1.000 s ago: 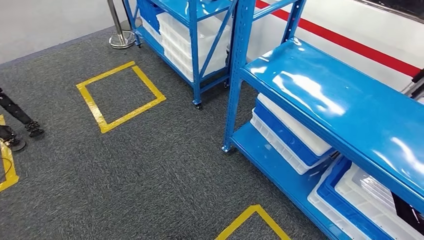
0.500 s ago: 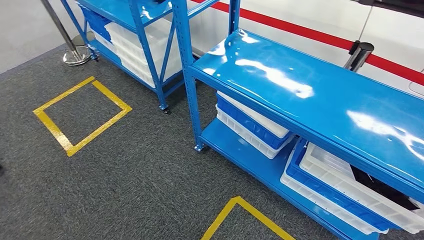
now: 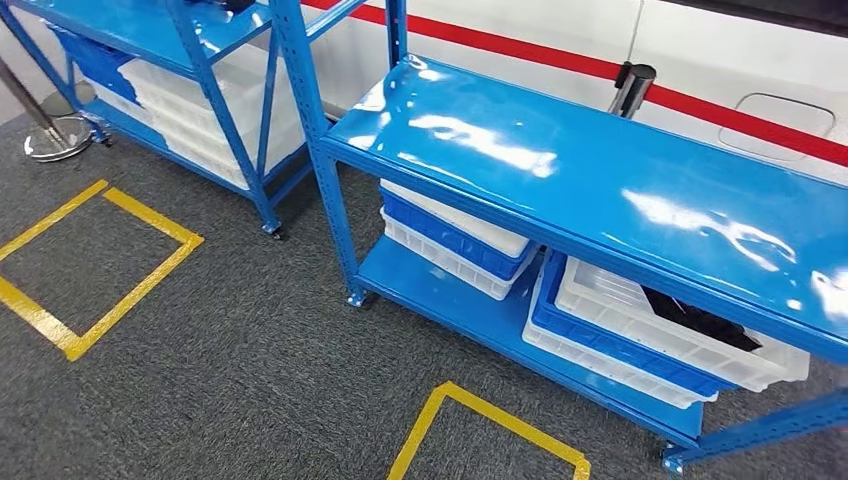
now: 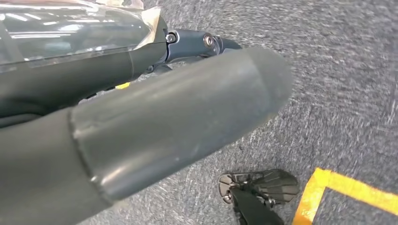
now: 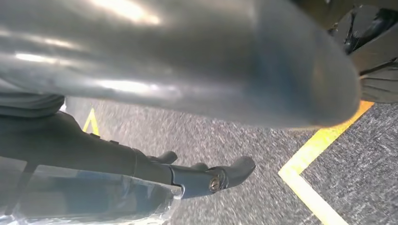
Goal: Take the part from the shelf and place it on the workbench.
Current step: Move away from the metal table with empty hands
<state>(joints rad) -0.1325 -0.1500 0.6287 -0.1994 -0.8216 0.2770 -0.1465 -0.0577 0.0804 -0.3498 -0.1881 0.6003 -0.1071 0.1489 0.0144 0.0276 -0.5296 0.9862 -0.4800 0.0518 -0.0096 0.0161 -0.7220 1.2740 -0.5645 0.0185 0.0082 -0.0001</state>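
A dark part (image 3: 700,325) lies in the white plastic crate (image 3: 670,335) under the glossy blue steel shelf (image 3: 600,190); probably rigid, grip its exposed edge. Left hand (image 4: 155,122) and right hand (image 5: 187,70) hang, both empty.

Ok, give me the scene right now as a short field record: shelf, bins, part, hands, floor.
shelf: blue rack, top level bare and glossy
bins: white and blue bins stacked on the lower level; a second stack beside it
part: dark item in the top white bin of the second stack, partly hidden by the shelf
left hand: over carpet, holds nothing
right hand: over carpet, holds nothing
floor: grey carpet with yellow tape squares
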